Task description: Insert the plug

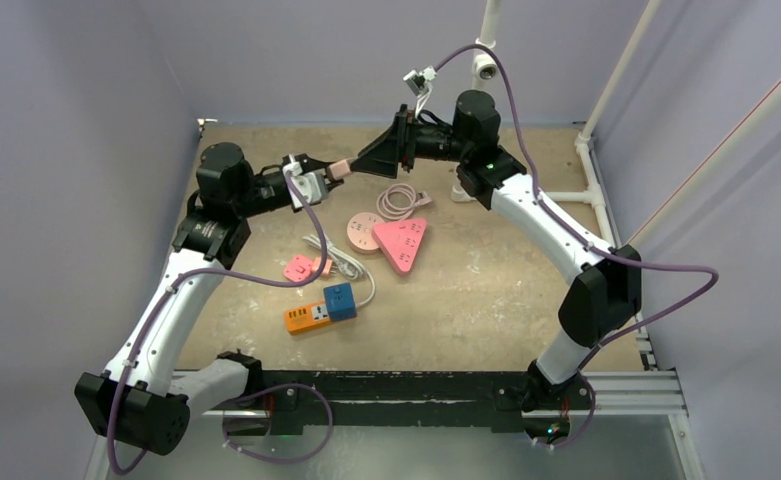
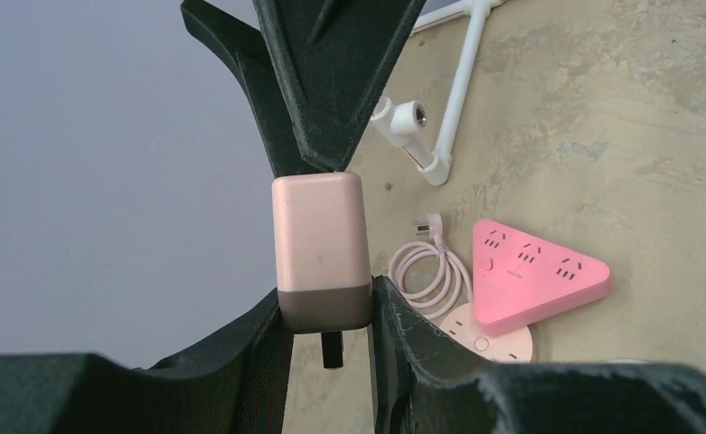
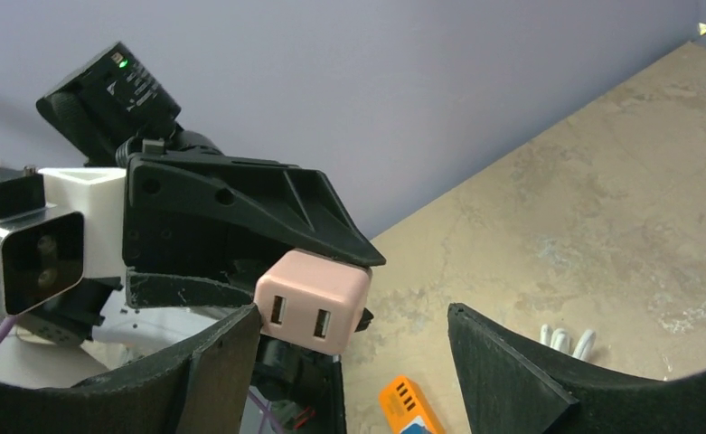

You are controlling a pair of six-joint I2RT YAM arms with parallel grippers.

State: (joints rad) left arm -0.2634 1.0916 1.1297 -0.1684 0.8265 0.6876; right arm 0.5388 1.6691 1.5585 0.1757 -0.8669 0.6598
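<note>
The tan table (image 1: pixel 526 300) lies below both grippers. The right gripper (image 3: pixel 351 318) has its fingers spread wide. The left gripper (image 2: pixel 326 312) pinches one end of the pink charger (image 2: pixel 320 249), held up off the table. A triangular power strip (image 2: pixel 534 271) lies on the table beyond the left fingers. The charger's free end sits just beside one right fingertip.

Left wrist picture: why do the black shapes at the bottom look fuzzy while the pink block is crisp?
Left wrist view: the left pincer sits close to the lens so it blurs; the pink charger it grips is sharp. Right wrist view: the right pincer is dark, with little detail. Top view: even light, no glare.
</note>
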